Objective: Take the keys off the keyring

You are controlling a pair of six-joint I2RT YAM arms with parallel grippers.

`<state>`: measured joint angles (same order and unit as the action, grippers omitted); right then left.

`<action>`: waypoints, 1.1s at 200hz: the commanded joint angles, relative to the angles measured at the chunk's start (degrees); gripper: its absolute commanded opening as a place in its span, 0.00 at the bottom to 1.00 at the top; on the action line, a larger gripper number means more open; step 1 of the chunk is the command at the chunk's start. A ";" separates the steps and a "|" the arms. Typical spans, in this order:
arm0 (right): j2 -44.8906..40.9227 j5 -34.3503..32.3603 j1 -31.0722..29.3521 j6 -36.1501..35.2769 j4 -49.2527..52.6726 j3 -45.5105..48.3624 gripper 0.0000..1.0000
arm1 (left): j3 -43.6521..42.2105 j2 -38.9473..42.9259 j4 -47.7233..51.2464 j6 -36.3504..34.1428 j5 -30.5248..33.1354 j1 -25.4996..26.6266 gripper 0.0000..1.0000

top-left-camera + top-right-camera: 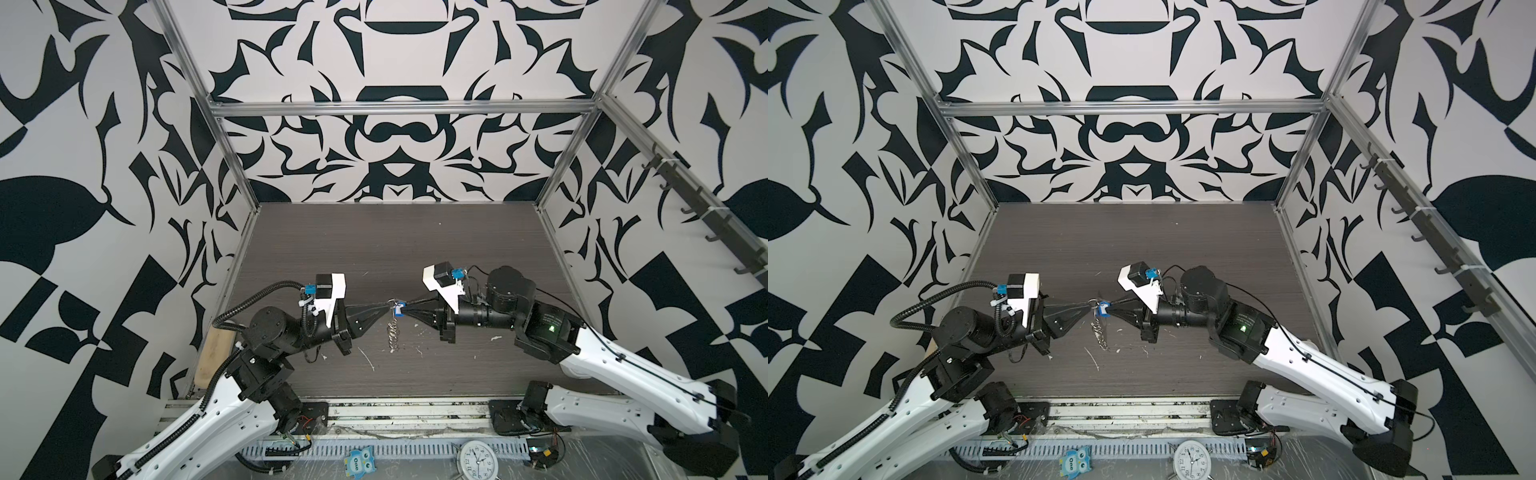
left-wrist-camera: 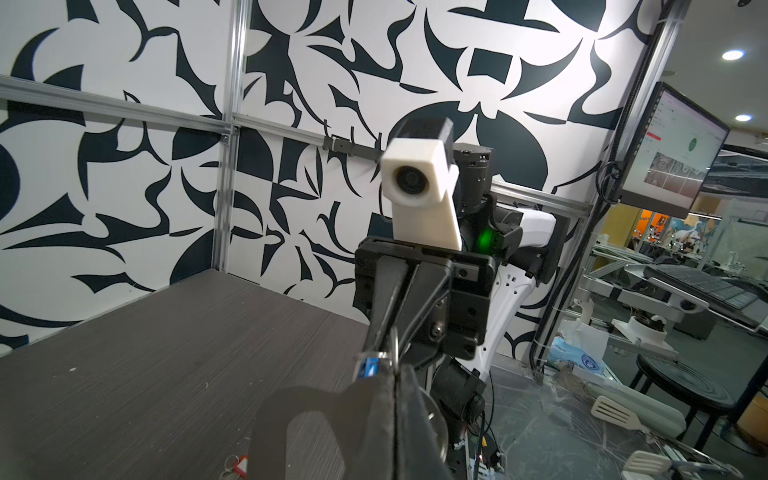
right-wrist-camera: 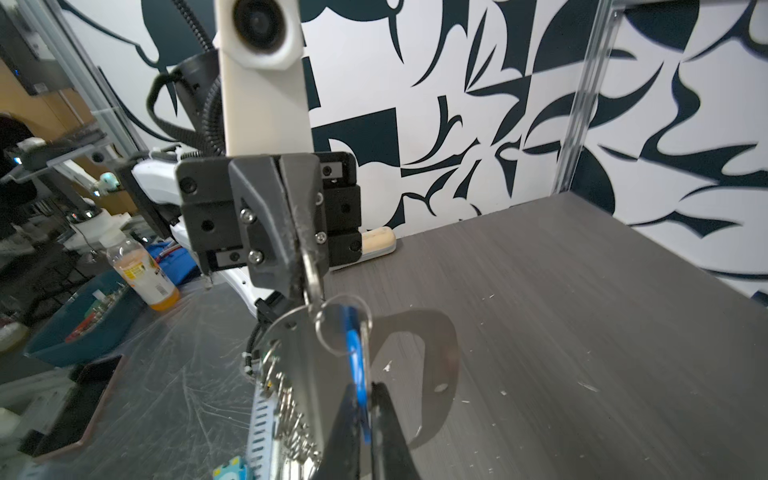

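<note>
Both grippers meet above the middle of the table. My left gripper is shut on the top of the keyring. The keyring is a silver plate that hangs down edge-on, with a row of small rings below. In the left wrist view the keyring shows large behind my finger. My right gripper is shut on the blue key, whose ring still passes through the plate. The red key lies on the table.
A wooden block lies at the left table edge. White scraps dot the surface. A clock and a blue owl toy sit in front of the arm bases.
</note>
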<state>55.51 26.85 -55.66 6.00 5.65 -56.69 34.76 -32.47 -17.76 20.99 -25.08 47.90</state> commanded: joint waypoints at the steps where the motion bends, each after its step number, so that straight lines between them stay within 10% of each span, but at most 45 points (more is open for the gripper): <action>1: 0.19 0.48 -0.42 -0.23 -2.01 -2.86 0.00 | -0.94 0.49 -4.56 1.14 1.55 0.07 0.00; 114: 10.38 3.14 -4.06 -4.13 7.18 -10.21 0.00 | -5.21 -2.16 -17.85 4.80 3.13 0.09 0.00; 220: 3.69 -4.06 -4.28 -2.71 7.44 -5.37 0.00 | -4.01 2.76 -8.95 1.13 2.43 0.09 0.00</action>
<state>61.82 24.21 -59.46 2.87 12.73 -62.83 29.43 -30.96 -26.76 23.59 -22.09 47.92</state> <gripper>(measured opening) 0.053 0.046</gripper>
